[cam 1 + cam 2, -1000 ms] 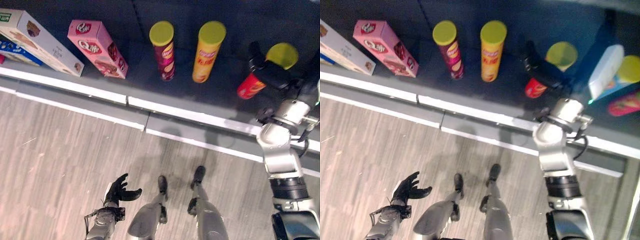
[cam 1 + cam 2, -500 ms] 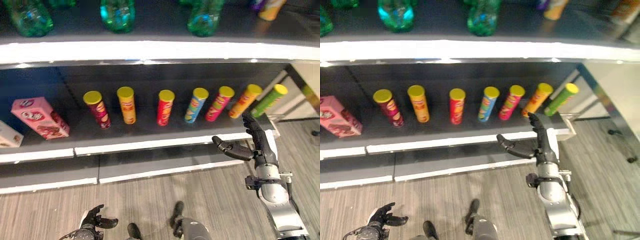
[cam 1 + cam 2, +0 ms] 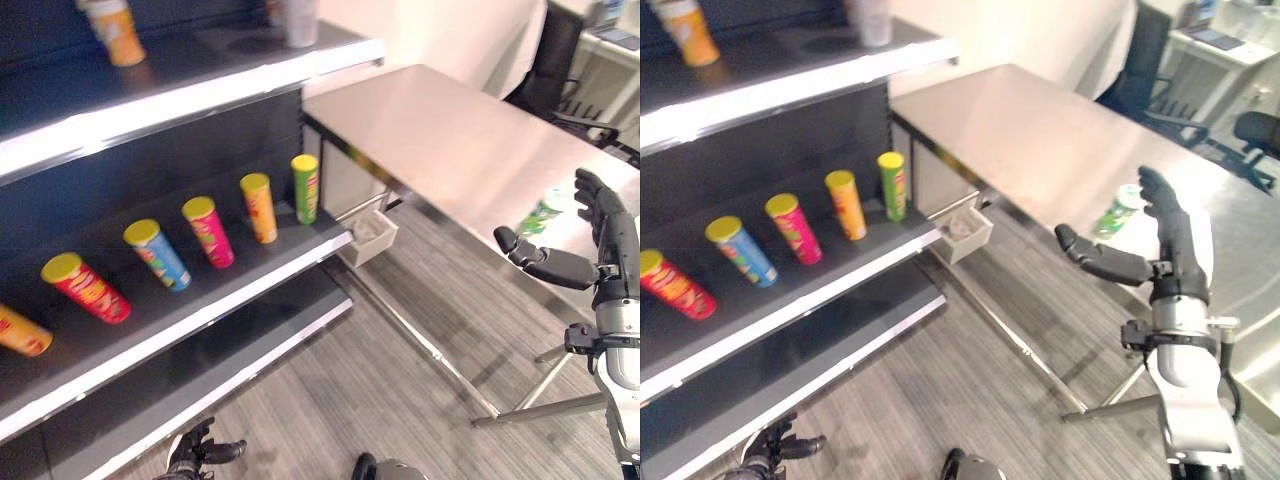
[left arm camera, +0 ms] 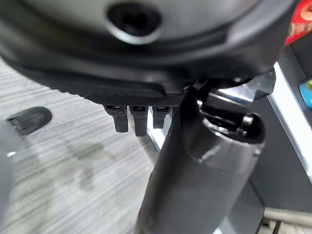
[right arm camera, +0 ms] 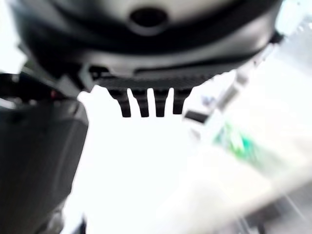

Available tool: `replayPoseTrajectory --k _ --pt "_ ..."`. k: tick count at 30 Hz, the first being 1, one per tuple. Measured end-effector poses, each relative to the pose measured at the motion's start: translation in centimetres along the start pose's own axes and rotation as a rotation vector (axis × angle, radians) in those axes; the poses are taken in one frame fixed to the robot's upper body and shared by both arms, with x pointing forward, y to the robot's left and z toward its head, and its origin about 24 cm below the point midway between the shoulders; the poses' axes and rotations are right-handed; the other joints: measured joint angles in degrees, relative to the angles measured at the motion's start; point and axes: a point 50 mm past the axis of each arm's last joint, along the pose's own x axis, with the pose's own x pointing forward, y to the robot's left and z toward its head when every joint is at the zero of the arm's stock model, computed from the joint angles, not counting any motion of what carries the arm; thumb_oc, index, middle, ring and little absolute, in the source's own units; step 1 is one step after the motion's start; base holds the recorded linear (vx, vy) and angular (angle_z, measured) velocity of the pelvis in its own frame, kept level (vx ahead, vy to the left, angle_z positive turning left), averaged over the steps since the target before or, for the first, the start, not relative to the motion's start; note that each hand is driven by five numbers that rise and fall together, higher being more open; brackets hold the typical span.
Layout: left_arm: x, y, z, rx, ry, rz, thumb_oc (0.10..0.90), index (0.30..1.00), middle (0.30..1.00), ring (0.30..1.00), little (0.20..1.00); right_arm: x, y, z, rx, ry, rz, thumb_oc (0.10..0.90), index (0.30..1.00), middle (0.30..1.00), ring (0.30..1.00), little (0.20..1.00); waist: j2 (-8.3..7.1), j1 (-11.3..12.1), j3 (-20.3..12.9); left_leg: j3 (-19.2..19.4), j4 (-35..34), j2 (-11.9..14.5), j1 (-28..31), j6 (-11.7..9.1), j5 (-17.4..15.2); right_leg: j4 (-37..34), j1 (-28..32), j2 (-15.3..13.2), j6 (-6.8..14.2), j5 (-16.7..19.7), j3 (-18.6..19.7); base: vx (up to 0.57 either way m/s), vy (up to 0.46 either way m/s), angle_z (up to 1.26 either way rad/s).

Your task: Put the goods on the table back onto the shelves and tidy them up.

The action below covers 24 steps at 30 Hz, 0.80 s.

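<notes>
Right robot hand (image 3: 1160, 240): raised at the right of the scene, fingers straight and spread, thumb stuck out toward the left, palm empty, touching nothing. It sits near the desk's near edge, just this side of the green bottle (image 3: 1118, 210). Judgement: the wide spread is a pre-grasp shape, set broad enough to go round a bottle body, and the arm is lined up with that item.

Left robot hand (image 3: 200, 452): low at the near left over the floor, fingers loosely relaxed, holding nothing; looks idle.

Green bottle: the one item I can make out on the desk (image 3: 440, 130), toward its right near part, partly hidden by the right robot hand's fingers. Whether it stands or lies I cannot tell. This is the piece to be returned.

Shelves (image 3: 190, 315): at the left, dark boards with white front edges. Middle board carries a row of crisp tubes (image 3: 205, 230), yellow lids, spaced evenly and kept back from the edge, so they read as already shelved. Green tube (image 3: 305, 187) closes the row at the right end, next to the desk. Lower board below looks bare, so room remains.

Small whitish box sits by the shelf end, under the desk
</notes>
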Motion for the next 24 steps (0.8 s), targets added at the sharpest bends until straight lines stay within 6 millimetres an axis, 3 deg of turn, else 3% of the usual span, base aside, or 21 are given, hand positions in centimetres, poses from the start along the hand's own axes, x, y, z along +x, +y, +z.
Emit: replayPoseTrajectory --k 1,2,3,5,7,9,10,12,14,15,16,18,21,24 --pt "0.0 -0.1 0.0 -0.011 0.000 0.005 0.800 0.900 0.900 0.900 0.900 0.2 0.4 0.2 0.011 -0.010 0.008 0.800 0.900 0.900 0.900 0.900 -1.91 1.81 0.70 -9.98 3.40 -3.35 -2.46 -5.11 -6.08 -3.13 0.84 -0.78 -0.70 1.63 2.15 -0.01 -0.277 -0.93" --pt "0.0 -0.2 0.3 -0.016 -0.012 -0.004 0.800 0.900 0.900 0.900 0.900 0.5 0.6 0.6 0.016 -0.030 0.013 0.800 0.900 0.900 0.900 0.900 -3.70 2.62 1.73 -11.63 4.31 -7.82 -4.65 -4.82 -16.67 -7.42 2.73 -1.43 -0.86 4.45 2.37 0.09 -0.241 -0.66" --pt "0.0 -0.5 0.3 -0.019 -0.021 -0.012 0.800 0.900 0.900 0.900 0.900 0.7 0.6 0.8 -0.001 -0.038 0.025 0.800 0.900 0.900 0.900 0.900 -4.42 2.23 2.14 -11.56 3.34 -11.56 -7.01 -3.93 -21.24 -11.78 4.82 -1.28 -0.46 6.28 2.64 0.07 -0.094 -0.56" --pt "-0.2 -1.0 0.0 -0.006 -0.018 -0.034 0.800 0.900 0.900 0.900 0.900 0.9 0.6 1.1 0.000 -0.051 0.025 0.800 0.900 0.900 0.900 0.900 -4.61 3.66 2.34 -9.53 0.45 -17.56 -9.02 -2.69 -24.64 -17.42 8.15 0.55 -0.48 7.64 4.98 0.06 -0.069 -0.48" --pt "-0.4 -1.1 -0.9 0.004 0.006 -0.039 0.800 0.900 0.900 0.900 0.900 1.3 0.9 1.5 0.011 -0.070 0.025 0.800 0.900 0.900 0.900 0.900 -4.53 4.49 2.62 -8.38 0.43 -22.36 -11.81 -1.77 -25.22 -21.09 10.47 2.02 0.13 8.73 5.80 0.05 -0.030 -0.50" --pt "0.0 -1.6 0.5 0.000 -0.039 -0.053 0.800 0.900 0.900 0.900 0.900 1.5 0.9 1.4 0.017 -0.070 0.008 0.800 0.900 0.900 0.900 0.900 -5.31 5.64 3.20 -10.53 -2.36 -27.93 -15.07 -1.17 -25.03 -22.58 11.22 2.68 -0.14 8.75 6.78 0.08 -0.040 -0.51" --pt "0.1 -1.7 1.0 0.004 -0.054 -0.057 0.800 0.900 0.900 0.900 0.900 1.5 1.0 1.5 0.018 -0.072 0.011 0.800 0.900 0.900 0.900 0.900 -5.35 5.67 3.26 -9.74 -3.10 -28.34 -16.36 -1.15 -24.22 -22.58 11.46 3.15 -0.23 8.57 6.83 0.08 -0.014 -0.34" --pt "0.2 -1.7 1.2 0.006 -0.053 -0.055 0.800 0.900 0.900 0.900 0.900 1.8 1.3 1.6 0.018 -0.078 0.019 0.800 0.900 0.900 0.900 0.900 -5.11 5.82 3.84 -12.78 -5.80 -29.73 -15.72 -1.16 -23.94 -22.62 11.94 4.02 0.34 7.91 9.06 0.09 0.026 -0.50" --pt "0.2 -1.7 0.8 0.006 -0.034 -0.051 0.800 0.900 0.900 0.900 0.900 2.1 1.6 1.9 0.021 -0.093 0.027 0.800 0.900 0.900 0.900 0.900 -4.47 6.96 4.04 -13.11 -7.69 -29.80 -13.93 -0.61 -23.71 -22.60 12.71 4.68 0.55 7.83 10.60 0.16 0.053 -0.58" --pt "0.1 -1.4 -0.2 0.010 0.005 -0.042 0.800 0.900 0.900 0.900 0.900 2.3 1.5 2.1 0.020 -0.100 0.018 0.800 0.900 0.900 0.900 0.900 -2.58 5.30 4.52 -13.55 -12.91 -30.08 -8.77 2.98 -20.74 -22.21 15.25 5.87 2.19 6.28 10.88 0.19 0.061 0.01" --pt "0.0 -1.2 -0.5 0.016 0.017 -0.034 0.800 0.900 0.900 0.900 0.900 2.2 1.6 2.0 0.019 -0.096 0.020 0.800 0.900 0.900 0.900 0.900 -2.64 4.63 4.61 -13.08 -14.26 -30.69 -7.35 6.06 -19.32 -22.20 16.20 5.51 3.12 5.64 10.70 0.17 0.066 -0.02" --pt "0.0 -0.9 -0.6 0.022 0.020 -0.030 0.800 0.900 0.900 0.900 0.900 2.3 1.3 2.1 0.014 -0.102 0.012 0.800 0.900 0.900 0.900 0.900 -3.40 4.60 4.53 -12.59 -16.34 -32.70 -4.79 7.32 -19.40 -22.21 17.45 3.58 4.92 4.48 10.43 0.14 0.084 -0.01" --pt "0.1 -0.7 -0.2 0.027 0.006 -0.025 0.800 0.900 0.900 0.900 0.900 2.7 1.1 2.6 0.001 -0.126 -0.003 0.800 0.900 0.900 0.900 0.900 -3.64 5.27 4.59 -11.44 -16.33 -34.31 -3.21 9.37 -20.90 -21.43 18.21 1.74 5.72 4.05 10.03 0.06 0.091 -0.14" --pt "0.3 -0.1 0.5 0.044 -0.008 -0.012 0.800 0.900 0.900 0.900 0.900 2.7 1.3 2.0 -0.032 -0.108 0.006 0.800 0.900 0.900 0.900 0.900 -3.41 6.39 4.80 -11.09 -16.32 -32.90 -2.03 9.81 -21.21 -11.42 14.08 1.41 8.95 1.90 9.33 -0.02 0.040 -0.31"
